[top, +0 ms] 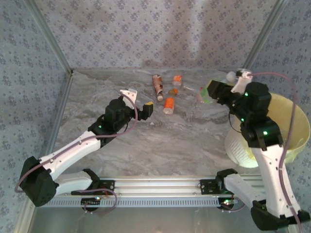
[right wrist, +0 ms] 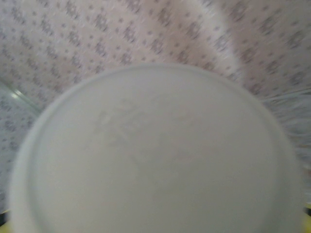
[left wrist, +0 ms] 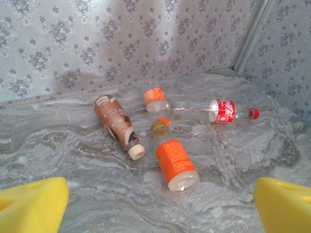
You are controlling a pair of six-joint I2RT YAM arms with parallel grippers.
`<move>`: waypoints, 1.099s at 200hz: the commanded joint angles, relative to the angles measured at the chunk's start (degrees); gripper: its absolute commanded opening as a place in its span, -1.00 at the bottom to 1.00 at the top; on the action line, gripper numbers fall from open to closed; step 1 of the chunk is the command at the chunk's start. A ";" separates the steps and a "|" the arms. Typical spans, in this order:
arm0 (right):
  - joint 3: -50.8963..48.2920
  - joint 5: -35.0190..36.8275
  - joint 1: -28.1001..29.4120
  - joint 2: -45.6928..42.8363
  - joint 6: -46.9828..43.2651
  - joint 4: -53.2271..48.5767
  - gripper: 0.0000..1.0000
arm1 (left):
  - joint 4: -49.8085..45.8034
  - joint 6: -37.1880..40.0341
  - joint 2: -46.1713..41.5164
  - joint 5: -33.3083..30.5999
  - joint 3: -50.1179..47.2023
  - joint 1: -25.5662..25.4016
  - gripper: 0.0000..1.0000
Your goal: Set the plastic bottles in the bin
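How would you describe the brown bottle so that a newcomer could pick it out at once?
On the marbled table, look at the cluster of bottles lying near the back wall. The brown bottle is the leftmost of them, on its side with a cream cap at its near end. It alone is opaque brown; its neighbours are clear with orange or red labels.

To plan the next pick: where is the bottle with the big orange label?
In the left wrist view the orange-label bottle lies at centre, just right of the brown bottle and nearer than the red-label bottle.
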 commanded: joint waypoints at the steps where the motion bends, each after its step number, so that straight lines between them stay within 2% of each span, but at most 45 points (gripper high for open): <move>1: 4.40 3.04 -3.92 -1.40 -3.86 -8.12 -0.11 | 1.80 -1.70 -1.03 -2.00 -0.38 0.39 0.95; 42: 8.95 7.62 -10.88 -0.36 -7.07 -13.87 -0.11 | 1.62 -1.79 -0.55 -2.12 -0.19 0.69 0.95; 110: 10.75 30.38 -16.80 -2.00 -12.78 -16.12 -0.11 | -0.61 -1.53 1.28 -2.33 1.97 2.08 0.95; 128: 8.78 33.54 -19.07 -2.44 -14.29 -15.35 -0.11 | -0.99 -1.53 2.37 -1.84 2.71 2.35 0.95; 172: 5.40 30.01 -27.07 0.97 -13.14 -12.98 -0.07 | -1.46 -2.40 5.04 -1.00 4.54 2.66 0.95; 200: 1.69 17.68 -35.43 3.04 -8.82 -9.04 -0.05 | -2.04 -2.62 5.44 -1.28 4.61 2.73 0.95; 209: 0.31 14.14 -37.49 3.65 -7.53 -8.04 0.02 | -2.16 -2.75 5.31 -1.64 4.37 2.67 0.95; 220: -1.38 11.62 -39.12 4.44 -7.00 -6.98 0.25 | -2.24 -2.89 5.18 -2.11 4.04 2.74 0.95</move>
